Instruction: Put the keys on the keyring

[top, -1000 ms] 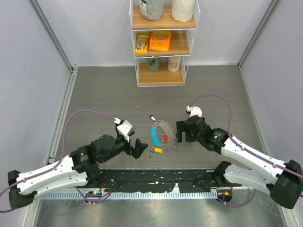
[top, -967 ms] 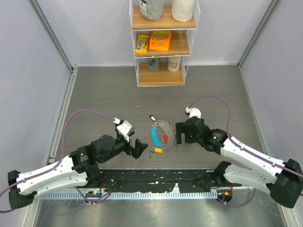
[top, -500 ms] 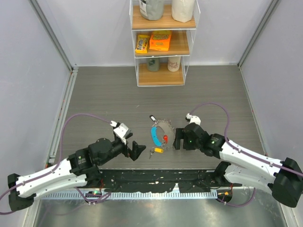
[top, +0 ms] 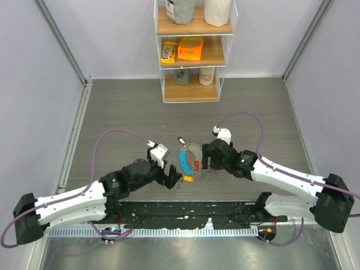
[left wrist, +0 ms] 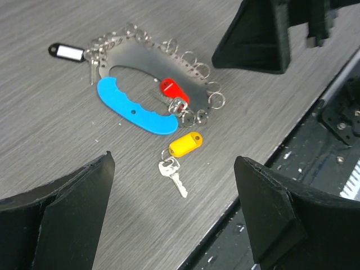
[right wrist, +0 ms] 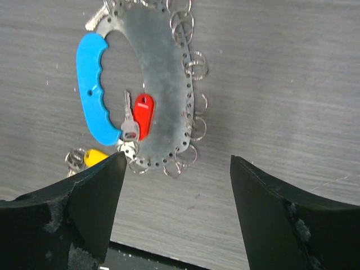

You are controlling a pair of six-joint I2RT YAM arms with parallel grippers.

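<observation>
Against the back wall stands a small open shelf unit (top: 163, 84) with three wooden shelves. The top one carries a grey bag (top: 180, 10) on the left and a white bag (top: 217, 11) on the right. The middle one has a yellow pack (top: 168, 52) with an orange pack (top: 190, 48) just beside it. On the bottom shelf are a greenish cup (top: 181, 76) and a white cup (top: 207, 76), side by side.

The tabletop (top: 124, 112) is dark grey with a wood grain, closed in left and right by pale walls (top: 34, 84). A purple cable (top: 112, 134) loops over each arm.

The left gripper (top: 170, 176) hangs low near the front edge, its jaws spread wide with nothing between them. Just to its right lies the yellow key (left wrist: 185, 144): a yellow tag on a small ring with one little silver key. It lies close to the near end of the keyring, but I see no link between them.

The keyring (left wrist: 140, 59) lies flat in the middle of the tabletop. It is a silvery perforated band edged with small split rings, closed into a loop by a blue crescent tag (left wrist: 132, 107). A black tag (left wrist: 66, 52) with a white label sits at its far end. The red key (left wrist: 171, 89) rests across the band's inner edge, and I cannot tell whether it is threaded on.

The right gripper (top: 206, 158) hovers at the keyring's right side, jaws wide apart and gripping nothing.
</observation>
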